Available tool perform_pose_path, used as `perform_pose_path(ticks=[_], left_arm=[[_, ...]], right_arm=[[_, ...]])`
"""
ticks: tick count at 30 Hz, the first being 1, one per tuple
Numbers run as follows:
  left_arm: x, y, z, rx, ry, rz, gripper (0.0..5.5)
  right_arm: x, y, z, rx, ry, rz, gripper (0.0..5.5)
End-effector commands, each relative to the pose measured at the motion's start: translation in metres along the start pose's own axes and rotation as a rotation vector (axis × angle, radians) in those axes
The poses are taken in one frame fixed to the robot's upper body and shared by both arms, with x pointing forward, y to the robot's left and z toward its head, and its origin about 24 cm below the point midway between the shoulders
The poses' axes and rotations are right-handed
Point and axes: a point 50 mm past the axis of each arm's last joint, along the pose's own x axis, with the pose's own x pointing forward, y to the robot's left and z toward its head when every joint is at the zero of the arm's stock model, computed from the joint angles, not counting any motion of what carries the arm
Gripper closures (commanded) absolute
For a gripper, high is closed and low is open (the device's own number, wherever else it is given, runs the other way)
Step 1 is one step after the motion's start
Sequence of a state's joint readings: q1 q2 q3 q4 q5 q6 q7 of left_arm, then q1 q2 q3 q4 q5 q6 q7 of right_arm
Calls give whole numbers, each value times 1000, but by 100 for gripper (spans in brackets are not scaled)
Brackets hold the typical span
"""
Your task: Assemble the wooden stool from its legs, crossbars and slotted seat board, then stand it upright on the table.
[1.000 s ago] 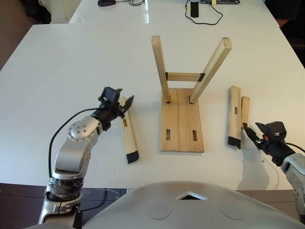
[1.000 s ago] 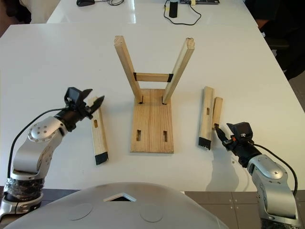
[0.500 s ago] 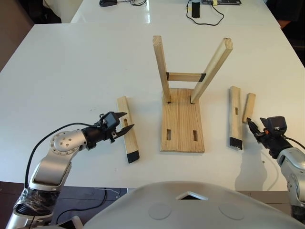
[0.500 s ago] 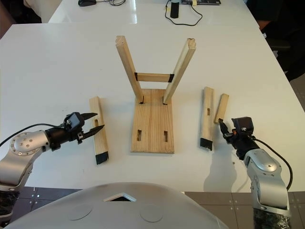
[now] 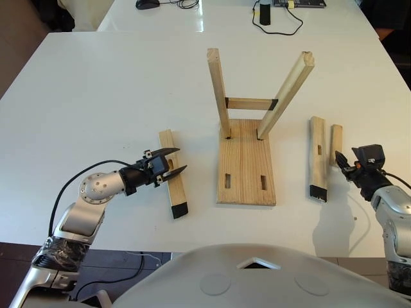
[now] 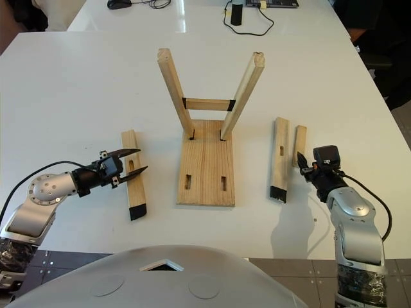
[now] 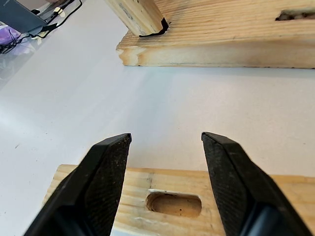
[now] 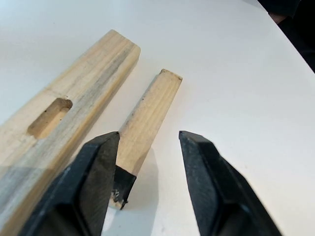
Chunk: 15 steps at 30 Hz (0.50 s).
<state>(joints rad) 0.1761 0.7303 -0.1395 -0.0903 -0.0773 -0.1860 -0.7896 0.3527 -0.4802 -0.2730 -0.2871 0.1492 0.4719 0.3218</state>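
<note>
The slotted seat board lies flat mid-table. Two legs stand in its far slots, joined by a crossbar. A loose slotted leg lies to the left of the board. My left gripper is open and low over this leg's middle, with its slot between the fingers. On the right lie another loose leg and a short crossbar. My right gripper is open at the crossbar's near end, beside the leg.
A second white table stands behind, carrying a mouse, a black cable and a small black device. Bare tabletop stretches to the far left and far right.
My left gripper dropped from the left leg's far end to its middle, still open. The right gripper moved forward to the short crossbar, which shifted slightly.
</note>
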Motion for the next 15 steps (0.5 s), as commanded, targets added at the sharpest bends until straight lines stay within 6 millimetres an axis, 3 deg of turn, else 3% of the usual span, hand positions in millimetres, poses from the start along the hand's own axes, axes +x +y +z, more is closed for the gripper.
perform_pose_path(ticks=[1,10,15], left_arm=[[4,-7,-28,-15,135,-66,283],[22,21,-27,98,82,-38,283],[23,47,-11,104,18,46,288]], right_arm=[[8,10,-15,36,73,9,328],[10,17,-43,151,197,0,328],[8,10,-50,176,223,-20,397]])
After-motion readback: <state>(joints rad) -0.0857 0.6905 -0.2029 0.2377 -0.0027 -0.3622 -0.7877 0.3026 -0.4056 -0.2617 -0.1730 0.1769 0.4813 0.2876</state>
